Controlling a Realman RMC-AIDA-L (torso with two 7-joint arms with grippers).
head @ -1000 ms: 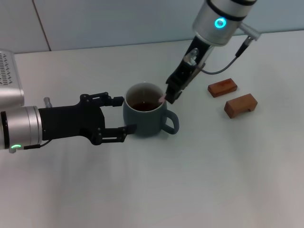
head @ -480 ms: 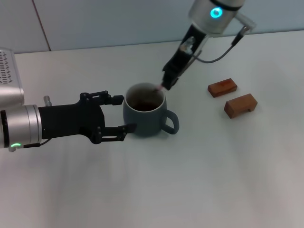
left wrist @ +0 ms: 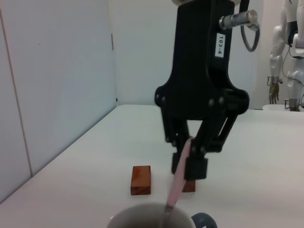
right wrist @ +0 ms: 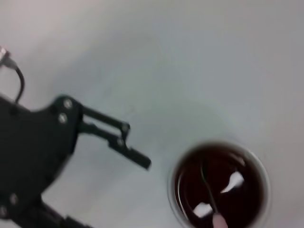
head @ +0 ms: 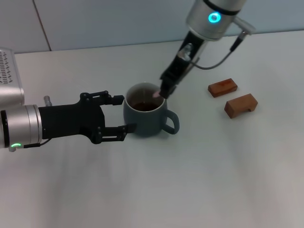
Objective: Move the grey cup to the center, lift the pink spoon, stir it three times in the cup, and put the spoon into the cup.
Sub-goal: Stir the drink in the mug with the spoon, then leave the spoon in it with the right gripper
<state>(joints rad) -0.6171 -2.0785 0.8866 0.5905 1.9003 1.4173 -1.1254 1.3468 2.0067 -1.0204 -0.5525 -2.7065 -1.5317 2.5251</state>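
Note:
The grey cup point(head: 146, 115) stands on the white table with dark liquid inside and its handle to the right. My right gripper point(head: 166, 89) hangs over the cup's far right rim, shut on the pale pink handle of the pink spoon point(head: 156, 95), whose metal end dips into the liquid. In the left wrist view the right gripper point(left wrist: 192, 160) holds the spoon point(left wrist: 178, 179) tilted above the cup's rim point(left wrist: 142, 214). The right wrist view shows the cup point(right wrist: 176, 167) and the spoon point(right wrist: 208, 191) in the liquid. My left gripper point(head: 124, 114) is open, its fingers on either side of the cup's left side.
Two brown wooden blocks point(head: 222, 87) point(head: 241, 105) lie to the right of the cup; both blocks point(left wrist: 141, 179) also show in the left wrist view. A white device point(head: 9, 78) is mounted on my left arm. A wall runs behind the table.
My right gripper has carried the spoon from the cup's right side up to its far rim, then slightly back down. The cup and my left gripper have not moved.

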